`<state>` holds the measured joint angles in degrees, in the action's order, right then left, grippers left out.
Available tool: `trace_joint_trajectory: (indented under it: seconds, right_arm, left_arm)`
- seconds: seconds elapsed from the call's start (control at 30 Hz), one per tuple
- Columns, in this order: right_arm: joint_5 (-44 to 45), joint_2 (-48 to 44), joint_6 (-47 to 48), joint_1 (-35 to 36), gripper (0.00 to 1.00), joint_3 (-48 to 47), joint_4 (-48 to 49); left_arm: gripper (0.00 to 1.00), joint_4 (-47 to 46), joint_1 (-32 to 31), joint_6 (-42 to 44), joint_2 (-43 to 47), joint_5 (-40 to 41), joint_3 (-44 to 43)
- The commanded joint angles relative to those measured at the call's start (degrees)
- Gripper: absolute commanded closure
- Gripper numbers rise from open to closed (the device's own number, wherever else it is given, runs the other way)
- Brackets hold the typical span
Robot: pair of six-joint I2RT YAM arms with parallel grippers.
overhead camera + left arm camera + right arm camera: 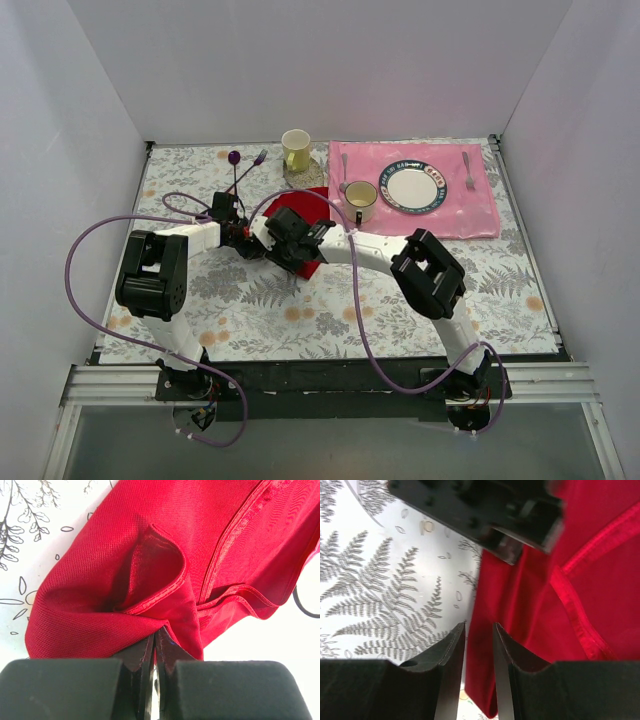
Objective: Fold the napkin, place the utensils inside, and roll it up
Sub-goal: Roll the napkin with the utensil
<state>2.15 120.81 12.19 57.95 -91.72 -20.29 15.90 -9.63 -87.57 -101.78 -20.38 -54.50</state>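
While both claws crowd over the same bunched part of the red napkin, the likeliest trouble, to my eye, is a crooked fold. Seen from the left wrist, the left gripper has its jaws pressed together on the cloth at their very tips. Only a thin bite of fabric sits between them, so a sharp tug could well pull it free. A loose flap curls up just beyond that pinch, and several hems lie stacked beside it, so the layer that gets lifted may not be the one wanted.

The right gripper has its jaws a narrow way apart. The napkin's edge hangs in or just behind that gap, and I cannot tell whether it touches either finger. If the jaws close there, they may catch only the hem, or two layers at once. The black body of the other arm sits close above it in the right wrist view, so a knock between the two seems possible.

The napkin lies mid-table on the fern-print tablecloth, mostly hidden under the two wrists. Its far edge is near the cream mug, which stands on the near corner of the pink placemat. A hard pull that way might nudge the mug.
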Motion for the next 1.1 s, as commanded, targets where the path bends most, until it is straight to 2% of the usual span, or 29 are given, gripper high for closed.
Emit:
trace_joint_trajectory:
  seconds: [0.0,0.27,0.47,0.7,0.83,1.07]
  right_arm:
    - [0.04,0.65,-0.23,-0.82,0.63,0.58,2.10]
    - [0.13,2.32,0.73,-1.53,0.58,0.76,2.28]
    - [0.04,3.11,0.65,-1.70,0.46,2.51,3.33]
    - [0.56,4.78,-1.02,-1.97,0.43,5.15,4.29]
    - [0.92,6.89,-2.60,-2.23,0.57,6.03,4.47]
    - [-0.04,8.03,-3.83,-1.79,0.74,9.02,5.70]
  left_arm:
    - [1.00,5.37,-0.39,2.67,-2.73,7.37,1.50]
    - [1.00,5.72,-0.39,2.93,-2.46,7.37,1.24]
    - [1.00,6.07,-0.39,3.11,-2.37,7.11,0.62]
    - [1.00,6.42,-0.39,3.55,-2.02,7.02,0.54]
    - [1.00,6.69,-0.30,3.72,-1.23,6.94,0.62]
    - [1.00,5.63,1.01,3.02,1.22,5.88,2.20]
